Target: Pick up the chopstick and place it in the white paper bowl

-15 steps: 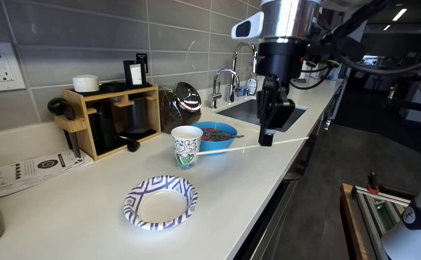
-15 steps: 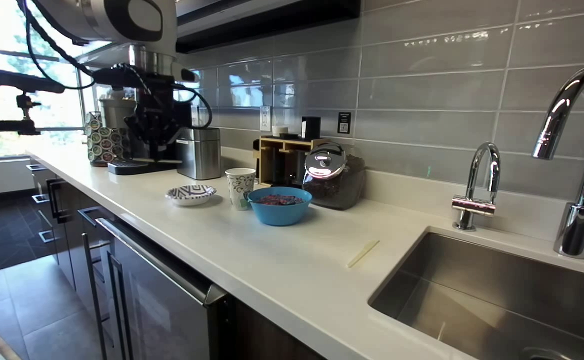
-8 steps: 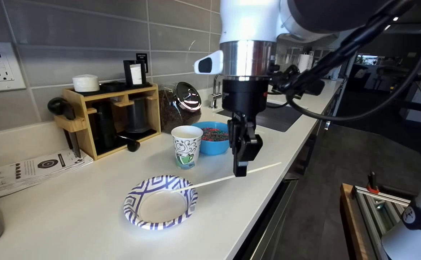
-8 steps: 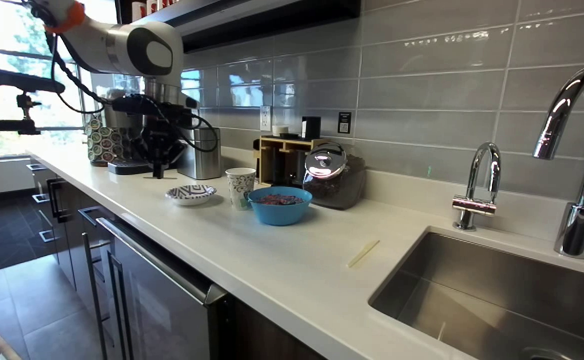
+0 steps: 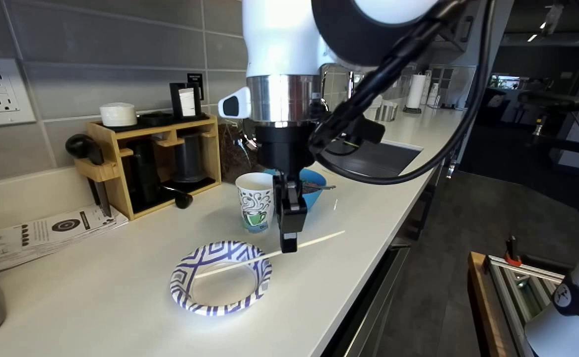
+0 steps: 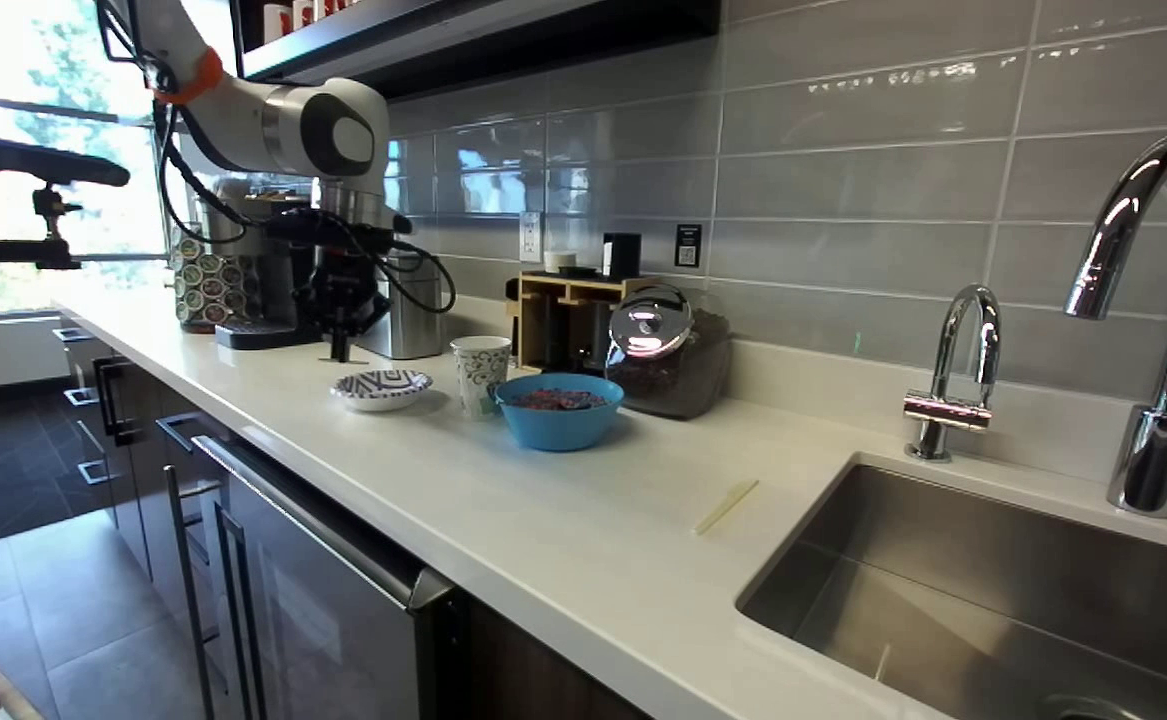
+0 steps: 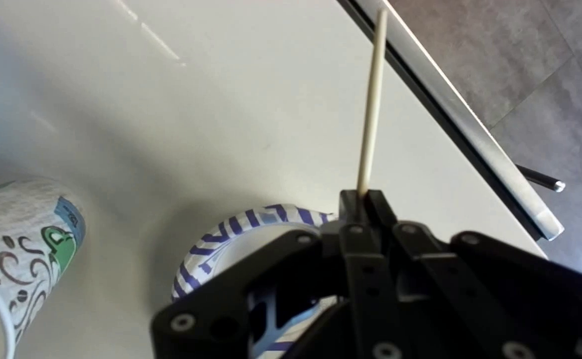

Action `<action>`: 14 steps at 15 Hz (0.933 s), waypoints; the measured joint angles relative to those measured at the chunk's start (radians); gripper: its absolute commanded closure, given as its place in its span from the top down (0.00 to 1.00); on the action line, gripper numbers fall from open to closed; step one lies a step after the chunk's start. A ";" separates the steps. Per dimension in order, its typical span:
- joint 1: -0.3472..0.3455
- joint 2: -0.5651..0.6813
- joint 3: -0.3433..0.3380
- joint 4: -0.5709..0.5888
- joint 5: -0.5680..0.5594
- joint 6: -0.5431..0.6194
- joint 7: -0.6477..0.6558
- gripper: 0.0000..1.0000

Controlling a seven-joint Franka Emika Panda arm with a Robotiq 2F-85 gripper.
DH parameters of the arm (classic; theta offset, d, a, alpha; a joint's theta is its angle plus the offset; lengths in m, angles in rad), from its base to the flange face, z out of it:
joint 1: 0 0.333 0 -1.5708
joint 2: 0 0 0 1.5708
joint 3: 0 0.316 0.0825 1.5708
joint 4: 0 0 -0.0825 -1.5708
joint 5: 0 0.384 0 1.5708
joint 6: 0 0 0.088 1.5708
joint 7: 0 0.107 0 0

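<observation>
My gripper (image 5: 288, 244) is shut on the chopstick (image 5: 321, 239), a thin pale stick, and holds it above the counter. In the wrist view the chopstick (image 7: 372, 104) sticks out from between the closed fingertips (image 7: 363, 203). The white paper bowl (image 5: 225, 290) stands on the counter, with a blue-and-white patterned rim. In an exterior view the chopstick's left end crosses in front of the bowl's far inside; its height above the bowl is hard to tell. The gripper (image 6: 339, 350) is behind the bowl (image 6: 381, 390) in an exterior view. In the wrist view the gripper partly hides the bowl (image 7: 251, 244).
A patterned paper cup (image 5: 255, 208) stands close behind the bowl, near the gripper. A solid blue bowl (image 6: 558, 425) with colourful contents is beside the cup. A wooden rack (image 5: 170, 131) stands by the wall. The counter's front edge (image 7: 450, 124) and a sink (image 6: 873, 560) bound the surface.
In an exterior view my gripper has moved left and down with the chopstick, from near the blue bowl to beside the paper bowl. The chopstick's left end now overlaps the paper bowl.
</observation>
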 measured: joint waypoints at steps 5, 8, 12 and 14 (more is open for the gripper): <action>-0.027 0.060 0.002 0.049 -0.048 -0.004 0.001 0.01; -0.038 0.075 0.002 0.056 -0.073 -0.004 0.001 0.01; -0.041 0.095 0.005 0.063 -0.094 -0.004 0.001 0.01; -0.041 0.103 0.007 0.064 -0.100 -0.004 0.002 0.01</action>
